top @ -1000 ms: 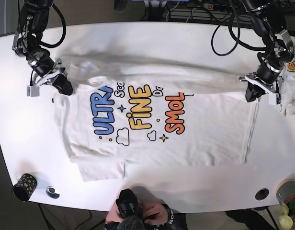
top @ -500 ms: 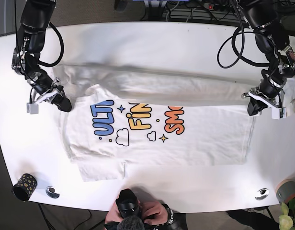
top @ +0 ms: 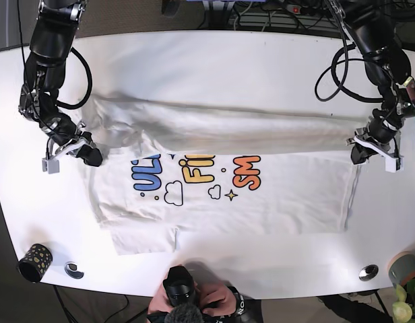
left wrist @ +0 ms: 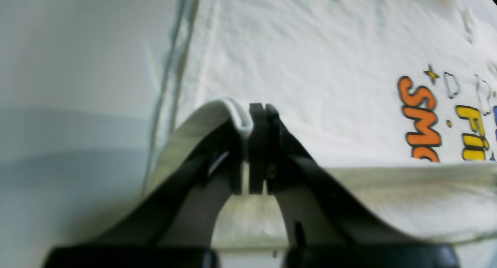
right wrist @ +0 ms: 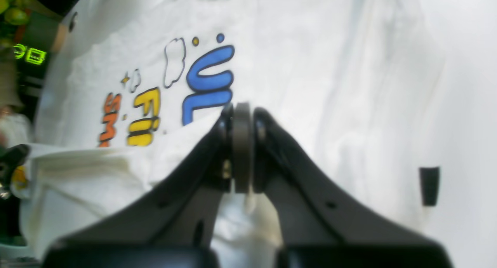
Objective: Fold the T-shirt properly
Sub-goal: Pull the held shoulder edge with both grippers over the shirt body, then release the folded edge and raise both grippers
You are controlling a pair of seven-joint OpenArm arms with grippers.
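Observation:
A white T-shirt (top: 261, 195) with blue, yellow and orange lettering lies flat on the white table (top: 207, 60). Its far edge is folded over toward the front, covering the top of the print. My left gripper (top: 359, 156) is shut on the folded edge at the shirt's right side; in the left wrist view the gripper (left wrist: 250, 116) pinches a hem of cloth (left wrist: 217, 112). My right gripper (top: 91, 157) is shut on the folded edge at the shirt's left side; in the right wrist view the gripper (right wrist: 241, 116) clamps the cloth beside the blue letters (right wrist: 207, 85).
A person's hands with a black camera (top: 180, 289) are at the front edge. A black patterned cup (top: 34, 261) and a small round object (top: 74, 270) sit front left. A grey cup (top: 404, 268) and a small disc (top: 368, 272) sit front right. Cables (top: 261, 17) run along the back.
Both grippers have drawn the shirt's far edge further toward the front. The fold now covers more of the print, hiding the upper parts of the letters.

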